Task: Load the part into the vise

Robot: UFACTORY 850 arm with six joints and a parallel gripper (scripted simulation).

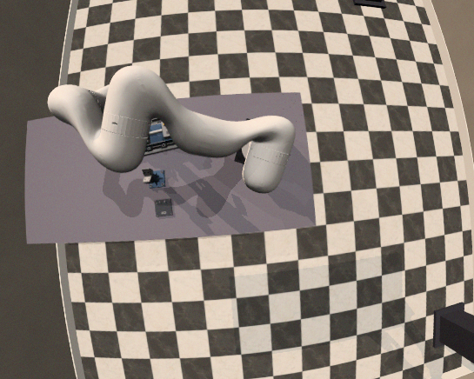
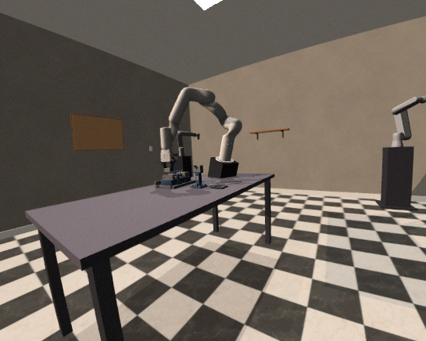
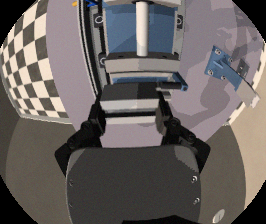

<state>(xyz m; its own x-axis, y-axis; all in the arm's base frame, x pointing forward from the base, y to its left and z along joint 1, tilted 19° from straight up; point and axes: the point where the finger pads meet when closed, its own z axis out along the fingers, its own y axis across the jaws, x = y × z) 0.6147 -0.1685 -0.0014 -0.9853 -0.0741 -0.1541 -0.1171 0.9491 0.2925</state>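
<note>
One claw [image 3: 132, 119] grips one part [image 3: 129, 111] above one vise [image 3: 141, 26]

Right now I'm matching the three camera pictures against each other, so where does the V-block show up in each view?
Top: the V-block is left of centre on the table, just below the arm's big bend.
Exterior: a small blue upright near the table's far end, right of the arm's wrist.
Wrist: a blue shape at upper right.
Shared landmark: the vise, next to the V-block in every view.
</note>
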